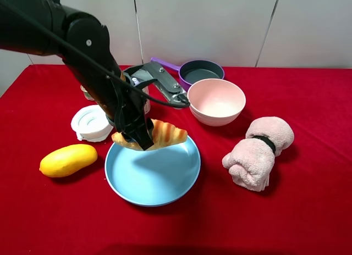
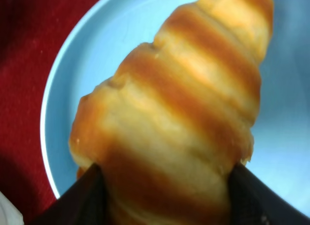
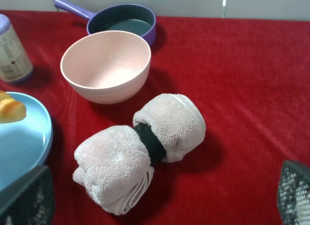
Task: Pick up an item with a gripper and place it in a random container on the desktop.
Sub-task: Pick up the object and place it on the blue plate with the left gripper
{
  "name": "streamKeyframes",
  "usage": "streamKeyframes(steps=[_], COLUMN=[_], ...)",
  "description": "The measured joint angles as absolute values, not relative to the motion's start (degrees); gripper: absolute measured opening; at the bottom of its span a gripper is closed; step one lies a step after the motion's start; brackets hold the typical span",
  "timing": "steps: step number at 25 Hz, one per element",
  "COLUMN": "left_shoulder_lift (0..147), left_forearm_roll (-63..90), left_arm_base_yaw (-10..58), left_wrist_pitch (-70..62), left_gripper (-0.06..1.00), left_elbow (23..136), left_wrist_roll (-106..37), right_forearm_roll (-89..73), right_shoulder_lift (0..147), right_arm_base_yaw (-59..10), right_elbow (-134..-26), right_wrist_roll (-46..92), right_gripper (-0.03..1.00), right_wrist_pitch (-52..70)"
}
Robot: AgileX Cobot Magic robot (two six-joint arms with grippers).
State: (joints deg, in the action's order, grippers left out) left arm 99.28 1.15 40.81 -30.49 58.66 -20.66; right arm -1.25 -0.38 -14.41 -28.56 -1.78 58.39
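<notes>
The croissant (image 1: 165, 134), golden-brown with darker stripes, hangs just over the far rim of the light-blue plate (image 1: 154, 181). My left gripper (image 1: 140, 138) is shut on it, reaching down from the black arm at the left. In the left wrist view the croissant (image 2: 179, 118) fills the picture, both dark fingers (image 2: 72, 203) press its sides, and the plate (image 2: 92, 55) lies under it. My right gripper (image 3: 160, 198) stands open high over the cloth, its fingertips (image 3: 24, 198) far apart and empty. From there one tip of the croissant (image 3: 9, 110) shows over the plate (image 3: 26, 137).
A yellow mango (image 1: 67, 159) and a white round lid (image 1: 92, 123) lie left of the plate. A pink bowl (image 1: 216, 101) and a purple saucepan (image 1: 201, 72) stand behind it. A rolled pink towel (image 1: 257, 150) with a black band lies at the right, near the right gripper.
</notes>
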Motion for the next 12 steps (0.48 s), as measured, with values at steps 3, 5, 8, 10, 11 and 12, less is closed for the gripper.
streamKeyframes(steps=[3,5,8,10,11,12], left_shoulder_lift=[99.3,99.3,99.3,99.3,99.3,99.3], left_forearm_roll=[1.1,1.1,1.1,1.2,1.2,1.2], left_arm_base_yaw=[41.0,41.3,41.5,41.5,41.5,41.5], left_wrist_pitch=[-28.6,-27.5,-26.7,-26.6,-26.6,-26.5], left_gripper=[0.5,0.5,0.5,0.5,0.5,0.5], left_elbow=[56.8,55.7,54.9,54.8,54.7,54.7], left_wrist_roll=[-20.7,-20.6,-20.6,-20.6,-20.6,-20.5], right_forearm_roll=[-1.2,-1.2,-1.2,-1.2,-1.2,-1.2], right_shoulder_lift=[-0.4,-0.4,-0.4,-0.4,-0.4,-0.4], right_arm_base_yaw=[-14.4,-14.4,-14.4,-14.4,-14.4,-14.4], right_elbow=[-28.6,-28.6,-28.6,-28.6,-28.6,-28.6], right_wrist_roll=[-1.8,-1.8,-1.8,-1.8,-1.8,-1.8], right_gripper=[0.69,0.69,0.69,0.69,0.69,0.69], right_wrist_pitch=[58.4,58.4,58.4,58.4,58.4,58.4])
